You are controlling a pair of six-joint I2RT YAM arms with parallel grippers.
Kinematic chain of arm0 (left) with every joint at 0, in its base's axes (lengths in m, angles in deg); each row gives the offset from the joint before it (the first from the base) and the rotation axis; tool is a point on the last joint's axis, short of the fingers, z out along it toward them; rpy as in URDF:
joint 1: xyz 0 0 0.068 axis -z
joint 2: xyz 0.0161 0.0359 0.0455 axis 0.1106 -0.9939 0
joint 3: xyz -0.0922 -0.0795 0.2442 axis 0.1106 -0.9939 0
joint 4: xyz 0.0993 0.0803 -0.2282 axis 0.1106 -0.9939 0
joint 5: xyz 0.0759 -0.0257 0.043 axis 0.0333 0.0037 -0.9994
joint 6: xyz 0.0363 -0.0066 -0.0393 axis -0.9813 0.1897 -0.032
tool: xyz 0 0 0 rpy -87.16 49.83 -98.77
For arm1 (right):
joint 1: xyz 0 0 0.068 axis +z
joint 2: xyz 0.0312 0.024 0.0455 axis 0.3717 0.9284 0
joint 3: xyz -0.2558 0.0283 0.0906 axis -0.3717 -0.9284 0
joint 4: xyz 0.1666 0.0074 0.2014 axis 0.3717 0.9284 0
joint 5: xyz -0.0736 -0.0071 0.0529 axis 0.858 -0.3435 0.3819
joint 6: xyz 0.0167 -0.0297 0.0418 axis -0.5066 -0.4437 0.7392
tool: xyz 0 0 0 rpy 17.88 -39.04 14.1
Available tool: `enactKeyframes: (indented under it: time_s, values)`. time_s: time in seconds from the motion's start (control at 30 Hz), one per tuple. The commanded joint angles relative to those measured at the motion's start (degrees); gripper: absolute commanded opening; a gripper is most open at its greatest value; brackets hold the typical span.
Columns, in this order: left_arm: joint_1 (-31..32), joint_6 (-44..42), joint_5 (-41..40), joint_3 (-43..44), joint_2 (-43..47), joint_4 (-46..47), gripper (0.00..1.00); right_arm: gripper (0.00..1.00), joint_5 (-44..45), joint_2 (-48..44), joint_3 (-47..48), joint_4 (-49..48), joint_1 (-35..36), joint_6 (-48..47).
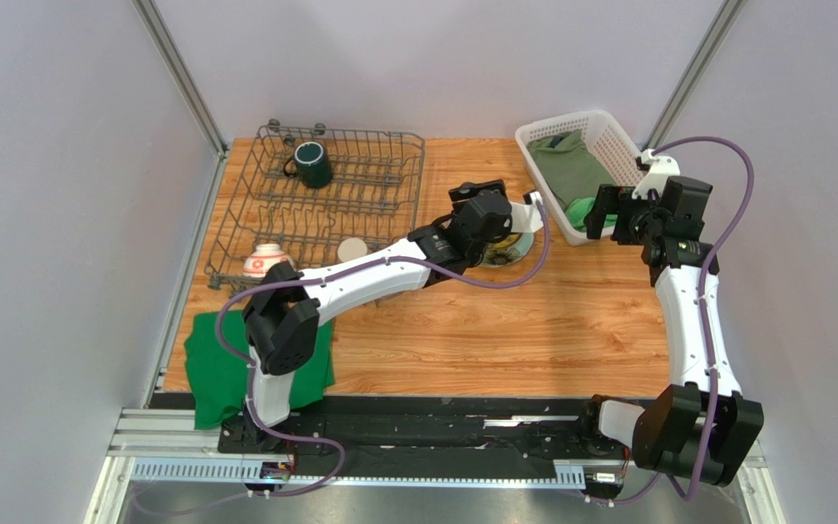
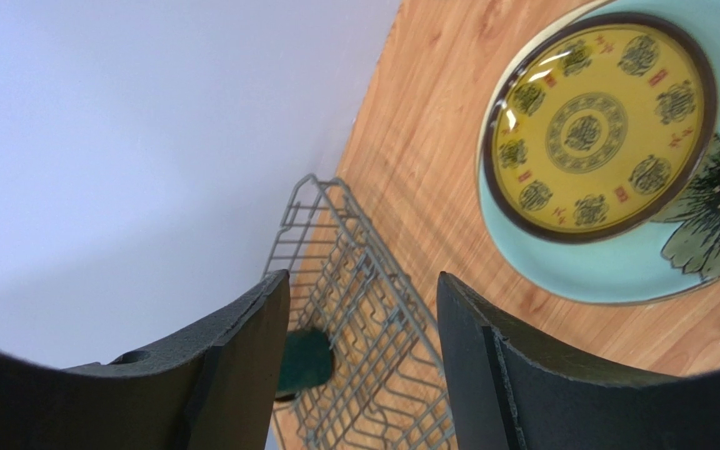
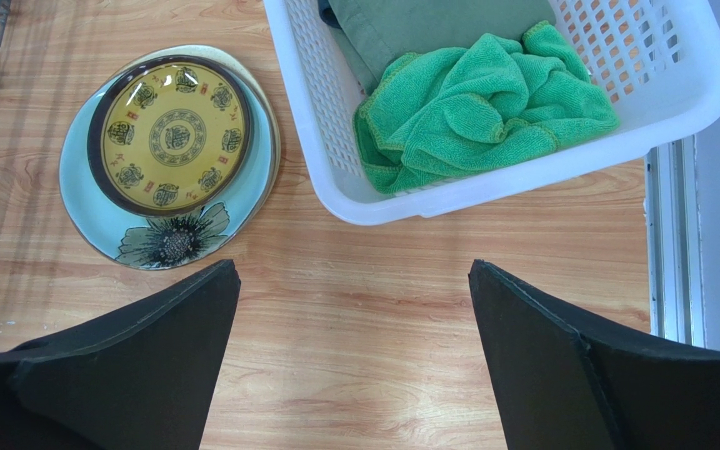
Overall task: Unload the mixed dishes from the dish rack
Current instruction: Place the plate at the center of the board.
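Observation:
The dark grey wire dish rack (image 1: 325, 202) stands at the table's back left. In it are a dark green mug (image 1: 312, 164), a small red-and-white bowl (image 1: 267, 260) and a beige cup (image 1: 352, 250). Right of the rack, a yellow patterned plate (image 3: 171, 136) lies on a pale teal plate (image 3: 162, 239) on the table. My left gripper (image 1: 476, 218) hovers over these plates, open and empty. In its wrist view the rack (image 2: 354, 309) and mug (image 2: 303, 361) show between its fingers, the yellow plate (image 2: 598, 131) and teal plate (image 2: 617, 272) to the right. My right gripper (image 3: 354, 272) hangs open over bare wood.
A white lattice basket (image 1: 582, 131) holding green cloths (image 3: 486, 103) sits at the back right, just beyond my right gripper (image 1: 612, 213). A dark green cloth (image 1: 227, 366) lies at the table's near left corner, partly under the left arm.

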Motion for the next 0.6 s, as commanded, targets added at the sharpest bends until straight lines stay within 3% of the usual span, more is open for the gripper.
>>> enactKeyframes:
  time_s: [0.0,0.1,0.2,0.23,0.3,0.43,0.57]
  values:
    - [-0.8,2.8,-5.1,-4.3,7.0,0.1,0.66,0.99,-1.5,-0.8,2.4,-0.1,-0.4,0.7]
    - [-2.6,3.3,-6.9,-6.7,11.1,-0.6,0.67,0.99,-1.9,-0.8,2.4,-0.2,-0.4,0.9]
    - [-6.0,6.8,-3.4,-7.0,15.7,-8.4,0.69,0.99,-2.3,-0.7,2.3,-0.2,-0.3,0.8]
    - [-7.2,8.1,0.1,-6.8,17.0,-10.9,0.82,0.99,-2.4,-0.7,2.3,-0.2,-0.4,0.8]
    - [-11.8,13.5,4.6,-6.1,20.8,-18.5,0.9,0.99,-2.8,-0.6,2.2,-0.3,-0.3,0.8]
    - [-20.4,20.7,16.2,-7.1,28.2,-25.4,0.91,0.99,-3.3,-0.2,2.1,-0.2,-0.2,0.9]
    - [-24.6,19.4,16.2,-10.2,33.1,-29.8,0.94,0.99,-3.6,0.5,2.1,-0.3,-0.1,0.9]
